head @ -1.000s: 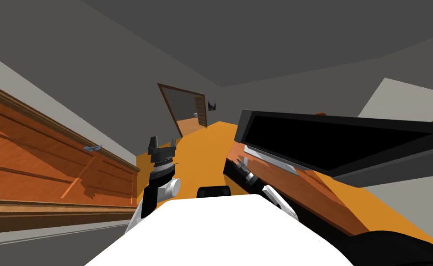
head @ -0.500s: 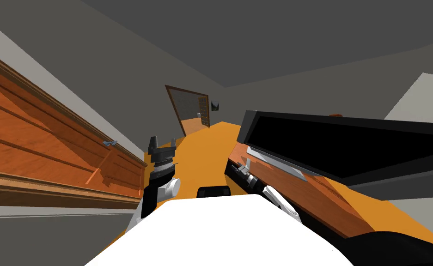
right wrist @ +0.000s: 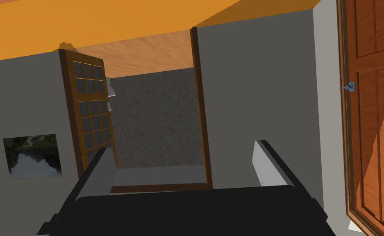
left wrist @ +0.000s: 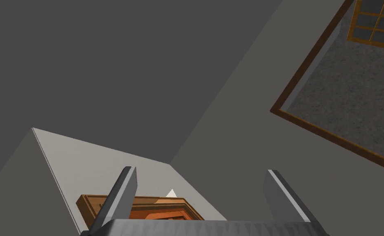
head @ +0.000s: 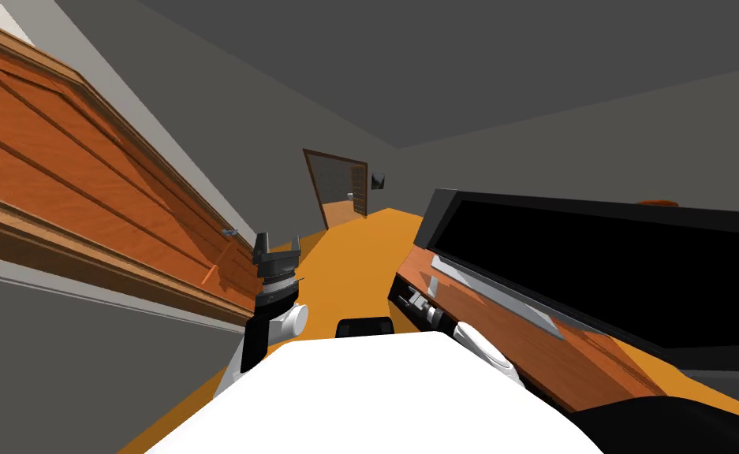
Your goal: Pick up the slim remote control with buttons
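Head view: orange floor [head: 360, 244], grey walls, 1 wood door [head: 83, 181] left, 1 open doorway [head: 336, 197] far, 1 black TV [head: 596, 260] on wood tabletop [head: 509, 331] right. Left hand [head: 278, 244] raised; right hand [head: 413, 298] by tabletop's near end. Remote's place: can't tell.
L wrist view: fingers [left wrist: 123, 192] spread.
R wrist view: fingers [right wrist: 264, 164] spread; 1 wall pic [right wrist: 33, 155].

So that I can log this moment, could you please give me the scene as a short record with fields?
Left gripper: open, empty, held up over the orange floor.
Right gripper: open, empty, by the wooden cabinet's near end.
Wooden cabinet: at my right, bearing a black screen.
Grey bar: flat on the cabinet before the screen; identity unclear.
Panelled door: at my left, grey handle.
Doorway: ahead, glazed door open.
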Tool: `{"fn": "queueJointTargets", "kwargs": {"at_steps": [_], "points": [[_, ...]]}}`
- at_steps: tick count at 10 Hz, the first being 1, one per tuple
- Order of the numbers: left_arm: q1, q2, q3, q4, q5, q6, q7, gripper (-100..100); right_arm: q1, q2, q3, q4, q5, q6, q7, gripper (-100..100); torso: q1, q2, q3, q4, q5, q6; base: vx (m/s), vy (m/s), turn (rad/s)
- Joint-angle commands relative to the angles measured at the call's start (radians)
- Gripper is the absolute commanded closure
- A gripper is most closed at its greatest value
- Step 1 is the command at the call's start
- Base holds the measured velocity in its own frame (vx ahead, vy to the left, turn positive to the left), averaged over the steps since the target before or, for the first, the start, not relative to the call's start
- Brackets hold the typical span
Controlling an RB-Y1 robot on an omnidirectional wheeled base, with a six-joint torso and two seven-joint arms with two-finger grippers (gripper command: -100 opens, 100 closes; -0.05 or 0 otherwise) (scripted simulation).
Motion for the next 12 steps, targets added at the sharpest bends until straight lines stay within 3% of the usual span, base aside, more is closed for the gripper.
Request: {"fn": "queueJointTargets", "kwargs": {"at_steps": [1,2,3,4,5,6,12], "points": [[0.000,0.000,0.000,0.000,0.000,0.000,0.000,0,0.001,-0.034,0.015,0.011,0.050,0.018,0.000,-100,0.000,0.000,0.000,0.000,0.000,0.000,-0.017,-0.012,0.148],[0.000,0.000,0.000,0.000,0.000,0.000,0.000,0,-0.010,-0.065,0.032,0.069,0.079,0.017,0.035,-100,0.000,0.000,0.000,0.000,0.000,0.001,-0.018,-0.013,0.267],[0.000,0.000,0.000,0.000,0.000,0.000,0.000,0,-0.010,-0.066,0.032,0.069,0.111,0.017,0.035,-100,-0.001,0.000,0.000,0.000,0.000,0.000,-0.013,-0.018,0.185],[0.000,0.000,0.000,0.000,0.000,0.000,0.000,0,-0.021,-0.097,0.049,0.119,0.139,0.015,0.069,-100,-0.001,-0.001,0.000,0.000,0.000,0.001,-0.016,-0.020,0.294],[0.000,0.000,0.000,0.000,0.000,0.000,0.000,0,-0.021,-0.097,0.049,0.126,0.169,0.015,0.069,-100,-0.001,-0.001,0.000,0.000,0.000,0.000,-0.017,-0.025,0.142],[0.000,0.000,0.000,0.000,0.000,0.000,0.000,0,-0.034,-0.127,0.065,0.164,0.200,0.012,0.102,-100,-0.001,0.000,0.000,0.000,0.000,0.001,-0.023,-0.022,0.296],[0.000,0.000,0.000,0.000,0.000,0.000,0.000,0,-0.077,-0.208,0.112,0.323,0.367,-0.001,0.193,-100,-0.002,-0.001,-0.001,0.000,-0.001,0.001,-0.019,-0.031,0.199]]}}
